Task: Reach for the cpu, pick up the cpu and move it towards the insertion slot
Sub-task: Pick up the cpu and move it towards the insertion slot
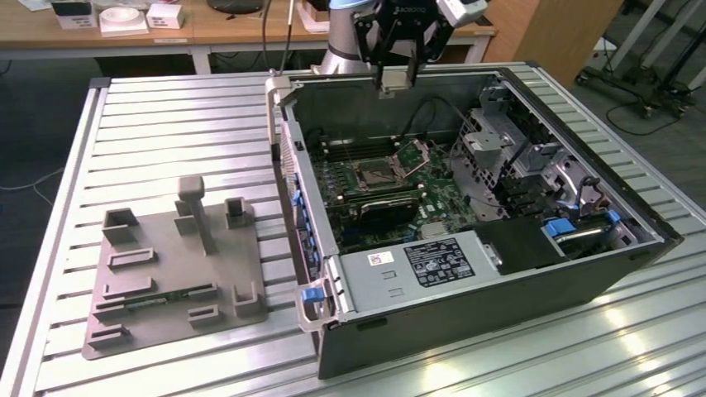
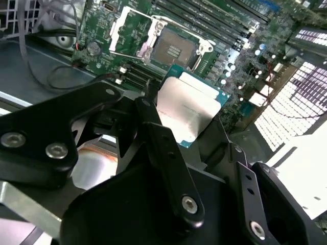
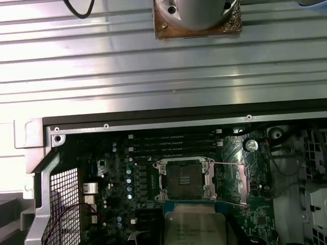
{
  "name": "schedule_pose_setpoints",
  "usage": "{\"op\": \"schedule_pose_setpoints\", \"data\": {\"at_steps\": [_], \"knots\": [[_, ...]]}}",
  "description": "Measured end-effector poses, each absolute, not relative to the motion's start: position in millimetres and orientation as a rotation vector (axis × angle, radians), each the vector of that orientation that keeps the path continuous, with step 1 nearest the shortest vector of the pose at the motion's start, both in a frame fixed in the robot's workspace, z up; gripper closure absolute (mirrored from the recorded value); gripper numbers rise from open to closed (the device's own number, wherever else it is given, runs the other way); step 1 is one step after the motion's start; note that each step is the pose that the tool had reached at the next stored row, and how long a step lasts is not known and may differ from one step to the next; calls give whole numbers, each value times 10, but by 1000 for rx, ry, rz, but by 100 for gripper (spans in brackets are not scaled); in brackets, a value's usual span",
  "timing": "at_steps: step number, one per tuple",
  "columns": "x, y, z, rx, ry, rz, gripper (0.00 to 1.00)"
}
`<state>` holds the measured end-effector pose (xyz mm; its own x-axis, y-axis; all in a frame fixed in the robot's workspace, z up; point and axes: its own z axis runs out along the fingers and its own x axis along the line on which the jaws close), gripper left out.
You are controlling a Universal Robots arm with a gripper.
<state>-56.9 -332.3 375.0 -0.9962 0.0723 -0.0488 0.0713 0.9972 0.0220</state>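
Observation:
My gripper [image 1: 395, 73] hangs above the far wall of the open computer case, shut on the cpu [image 1: 394, 82]. In the second wrist view the cpu [image 2: 191, 104], with its silvery top and teal edge, sits clamped between the black fingers [image 2: 149, 113]. The first wrist view has the cpu [image 3: 196, 228] just in front of the insertion slot [image 3: 184, 179]. That slot [image 1: 369, 174] lies on the green board below the gripper, its metal bracket [image 1: 421, 154] hinged up. The insertion slot [image 2: 171, 48] has a dark, bare centre.
The case [image 1: 502, 285] lies open on a slatted metal table [image 1: 177, 124]. Long memory slots [image 3: 173, 145] run beside the socket. A drive cage [image 1: 502, 149] and a power supply [image 1: 425, 265] stand inside. A grey fixture plate [image 1: 171, 273] sits on the exterior view's left.

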Motion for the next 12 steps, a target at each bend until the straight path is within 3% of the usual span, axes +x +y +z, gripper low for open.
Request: {"op": "schedule_pose_setpoints", "data": {"at_steps": [12], "knots": [[-569, -3319, 3720, 35, 3098, 38, 45]]}}
